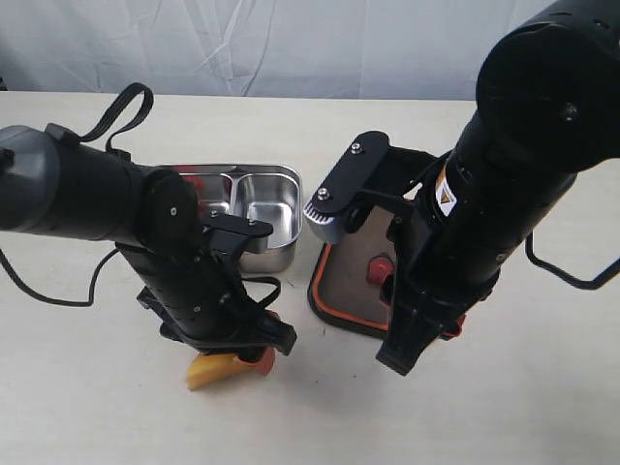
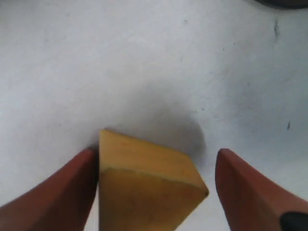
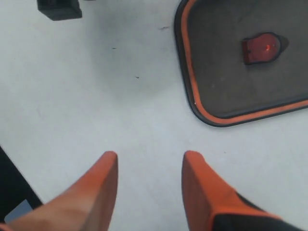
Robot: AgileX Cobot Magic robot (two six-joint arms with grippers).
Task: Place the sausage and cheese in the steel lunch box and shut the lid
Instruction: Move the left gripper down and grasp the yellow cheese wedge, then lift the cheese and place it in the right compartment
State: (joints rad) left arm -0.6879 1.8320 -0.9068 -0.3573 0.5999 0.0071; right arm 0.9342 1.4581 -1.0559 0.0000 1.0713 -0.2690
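The yellow-orange cheese (image 1: 213,370) lies on the table near the front. In the left wrist view the cheese (image 2: 144,187) sits between the fingers of my open left gripper (image 2: 156,154): one finger touches its side, the other stands apart. The steel lunch box (image 1: 289,244) stands behind my left arm. A red patch, likely the sausage (image 1: 191,180), shows in its left compartment, mostly hidden. The dark lid (image 1: 347,291) with orange rim lies flat to the box's right. My right gripper (image 3: 151,155) hovers open over bare table beside the lid (image 3: 240,82), holding nothing.
The lid's orange valve (image 3: 262,47) faces up. My right arm (image 1: 504,184) covers much of the lid in the exterior view. A black cable (image 1: 58,291) trails off the left arm. A wrinkled white backdrop (image 1: 291,39) closes the far side.
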